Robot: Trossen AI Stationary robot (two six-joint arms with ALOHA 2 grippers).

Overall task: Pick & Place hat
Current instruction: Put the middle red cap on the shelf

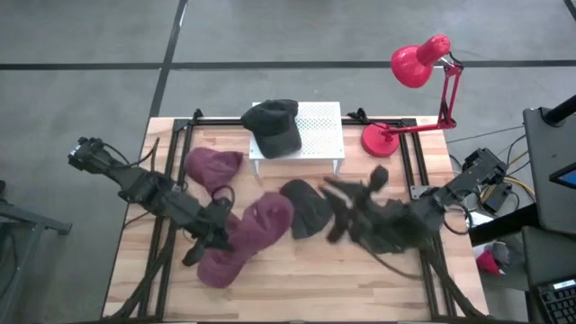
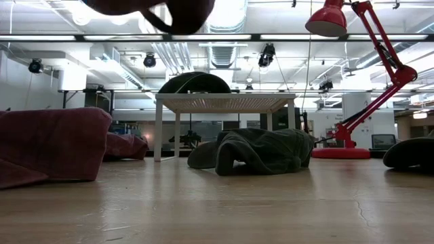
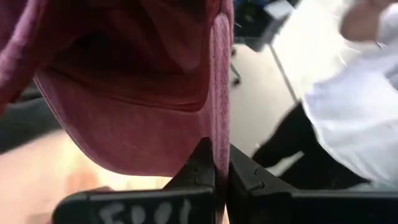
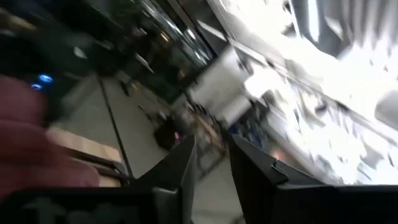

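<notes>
— What is your left pincer [image 3: 221, 163] doing?

— It is pressed together on the edge of a maroon hat [image 3: 149, 93], lifted off the table [image 1: 297, 279] so the cloth hangs clear, likely for carrying to the white stand [image 1: 319, 135], where a dark hat [image 1: 274, 126] already sits.

— And your right pincer [image 4: 211, 155]?

— It is empty, fingers slightly apart, blurred above a dark hat lying mid-table [image 1: 310, 209].

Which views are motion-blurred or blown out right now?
High view: right arm and right gripper smeared, rest sharp. Right wrist view: whole frame streaked, ceiling lights blown out. Left wrist view: maroon hat pinched in the left gripper is fairly clear, background blurred and overexposed. Low view: sharp, some glare from ceiling lights.
</notes>
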